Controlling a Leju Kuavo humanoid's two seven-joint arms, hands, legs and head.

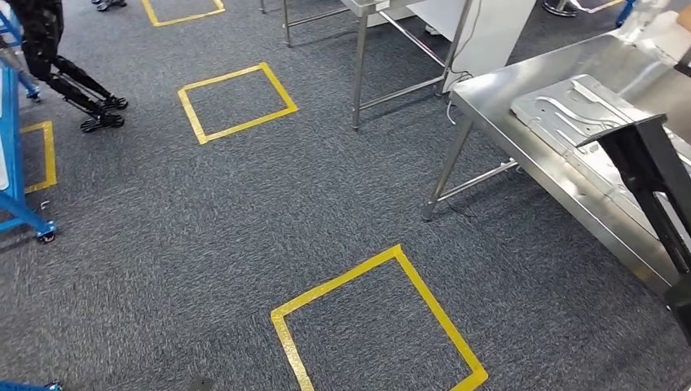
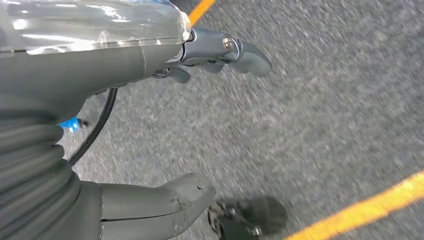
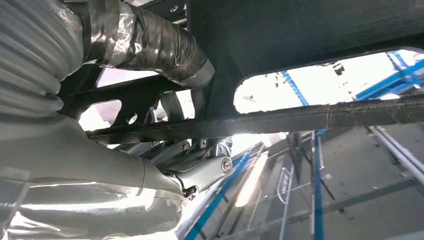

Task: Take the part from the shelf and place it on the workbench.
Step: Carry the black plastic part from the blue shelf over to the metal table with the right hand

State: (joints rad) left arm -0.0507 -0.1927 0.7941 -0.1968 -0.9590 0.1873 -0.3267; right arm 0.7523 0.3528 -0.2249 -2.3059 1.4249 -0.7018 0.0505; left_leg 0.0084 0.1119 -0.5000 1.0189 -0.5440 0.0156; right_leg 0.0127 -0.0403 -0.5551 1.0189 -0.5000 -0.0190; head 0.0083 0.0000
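Head view: grey carpet [image 1: 244, 212] with yellow tape squares, nearest one [image 1: 379, 322] at bottom centre, another [image 1: 236, 102] further off; steel workbench [image 1: 505, 90] on the right with a stamped metal panel [image 1: 570, 110] lying flat on it, a second steel table [image 1: 358, 32] behind; blue rack frame [image 1: 16, 187] at the left edge, a humanoid robot's black legs [image 1: 57, 65] top left. Part [image 1: 652, 175], a black metal frame, comes in at the right edge, over the near end of the workbench and above the panel; can't tell if it touches either. Right wrist view: right hand [image 3: 150, 145] grips the part [image 3: 300, 30], thumb wrapped over one side of a black bar, fingers [image 3: 200, 167] curled under the other, cutouts in the frame showing bright background and blue rack struts [image 3: 315, 165] beyond. Left wrist view: left hand [image 2: 165, 130] hangs over the carpet, thumb [image 2: 165, 202] and fingers [image 2: 240, 52] well apart, nothing between them; yellow tape line [image 2: 365, 210] runs on the floor beneath, another strip [image 2: 202, 7] at the far edge, picture blurred
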